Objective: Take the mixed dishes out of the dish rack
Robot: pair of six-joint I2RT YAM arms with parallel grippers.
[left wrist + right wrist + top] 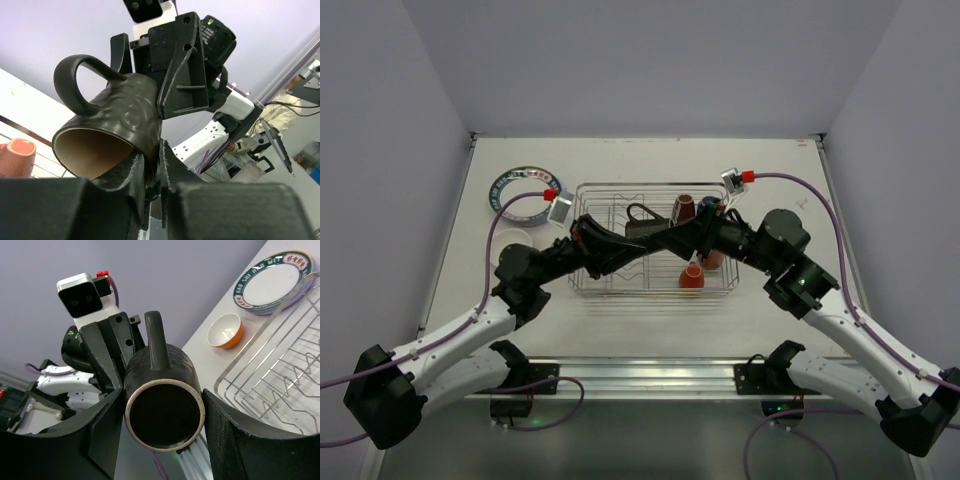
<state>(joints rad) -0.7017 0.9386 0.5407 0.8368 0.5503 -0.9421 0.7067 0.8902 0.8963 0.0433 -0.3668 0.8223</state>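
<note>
Left wrist, left tool pinching black mug rim, right tool clamping its body, mug base hidden.

The mug is black with embossed swirls, the bowl orange outside, white inside.

Light even, diffuse, from overhead. Table bright, near washed out; shadows under rack soft, faint. Wrist views: near fingers black, blurred, little detail. Mug sharp, dull sheen on its rim. Background soft.
</note>
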